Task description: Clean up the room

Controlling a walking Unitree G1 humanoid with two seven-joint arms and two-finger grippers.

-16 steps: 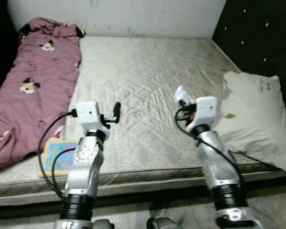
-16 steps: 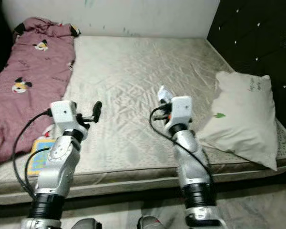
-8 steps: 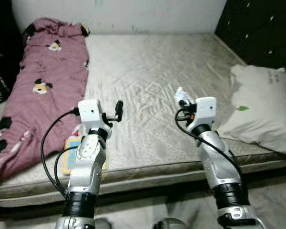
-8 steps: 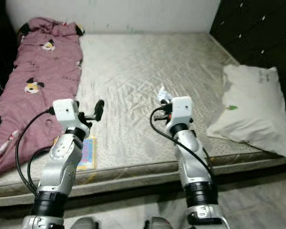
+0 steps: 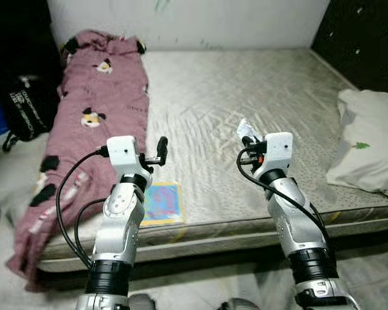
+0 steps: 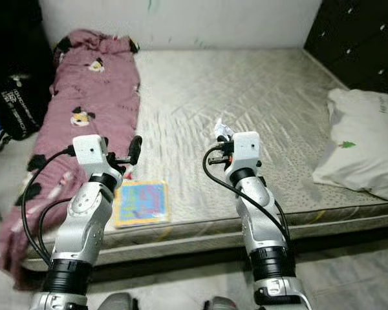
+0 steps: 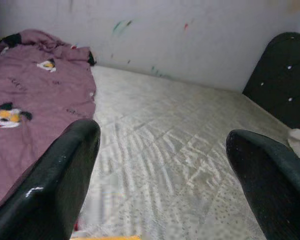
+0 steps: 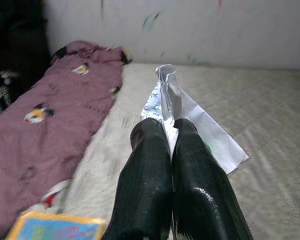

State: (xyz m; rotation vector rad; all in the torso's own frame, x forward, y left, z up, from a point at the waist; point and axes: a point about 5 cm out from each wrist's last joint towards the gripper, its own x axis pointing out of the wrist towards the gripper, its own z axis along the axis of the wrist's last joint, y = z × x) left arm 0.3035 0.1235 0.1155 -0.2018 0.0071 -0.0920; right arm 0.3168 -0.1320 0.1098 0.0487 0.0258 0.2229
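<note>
Right gripper clamped on crumpled white wrapper, raised above bare mattress. Left gripper spread wide, nothing held. Colourful book at mattress edge beside maroon cartoon-print blanket.

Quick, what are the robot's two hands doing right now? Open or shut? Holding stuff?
Left gripper: open, holding nothing, above the bed.
Right gripper: shut on a crumpled white wrapper.

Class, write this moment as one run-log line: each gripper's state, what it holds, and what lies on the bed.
left gripper: open, empty | right gripper: shut on white wrapper | bed: pink blanket, picture book, pillow
</note>
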